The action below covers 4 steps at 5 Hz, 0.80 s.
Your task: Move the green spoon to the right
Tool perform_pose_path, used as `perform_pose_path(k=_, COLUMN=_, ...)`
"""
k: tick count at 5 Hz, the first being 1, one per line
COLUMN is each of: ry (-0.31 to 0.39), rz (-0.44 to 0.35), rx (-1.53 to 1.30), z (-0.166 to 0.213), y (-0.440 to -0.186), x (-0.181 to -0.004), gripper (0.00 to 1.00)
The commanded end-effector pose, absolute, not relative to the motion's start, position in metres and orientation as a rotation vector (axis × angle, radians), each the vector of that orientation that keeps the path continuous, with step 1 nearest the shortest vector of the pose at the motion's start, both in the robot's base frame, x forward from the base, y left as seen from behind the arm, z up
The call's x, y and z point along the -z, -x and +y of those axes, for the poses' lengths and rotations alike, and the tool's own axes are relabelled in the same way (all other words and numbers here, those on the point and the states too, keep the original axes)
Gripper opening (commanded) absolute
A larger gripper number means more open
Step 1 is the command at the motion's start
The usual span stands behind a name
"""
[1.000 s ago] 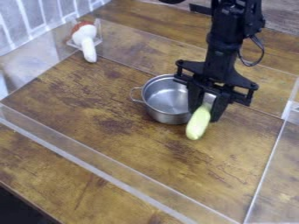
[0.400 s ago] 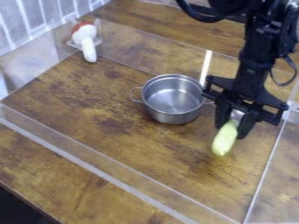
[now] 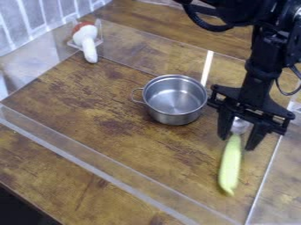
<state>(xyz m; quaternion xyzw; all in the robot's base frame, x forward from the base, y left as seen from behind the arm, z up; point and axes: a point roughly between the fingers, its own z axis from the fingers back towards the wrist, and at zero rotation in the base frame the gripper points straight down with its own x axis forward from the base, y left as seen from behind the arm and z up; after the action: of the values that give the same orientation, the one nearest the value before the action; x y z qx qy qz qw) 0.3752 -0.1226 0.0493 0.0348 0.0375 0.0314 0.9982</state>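
Nearest to me, the green spoon lies on the wooden table, toward the right side close to the clear wall; its yellow-green handle runs toward me, and its upper end sits between the gripper's tips, though I cannot tell whether they touch it; directly above that end I see my gripper pointing down, its black fingers standing apart on either side of the spoon rather than pressed on it; to the left of the gripper stands the steel pot, upright and apart from the spoon; farthest off, in the back left corner, rests a white object with a red tip.
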Motion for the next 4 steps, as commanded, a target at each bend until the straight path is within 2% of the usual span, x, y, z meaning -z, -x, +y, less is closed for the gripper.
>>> perform_pose_path(k=1, ry=-0.027, rz=0.008, rx=-0.107, z=-0.121, y=-0.377, x=-0.078, gripper=1.00)
perform_pose_path(k=3, ry=0.007, rz=-0.027, rx=-0.151, z=-0.120, y=-0.390, x=-0.097, gripper=1.00)
perform_pose_path(k=4, ry=0.033, rz=-0.071, rx=-0.157, z=-0.119, y=-0.401, x=-0.122, gripper=1.00)
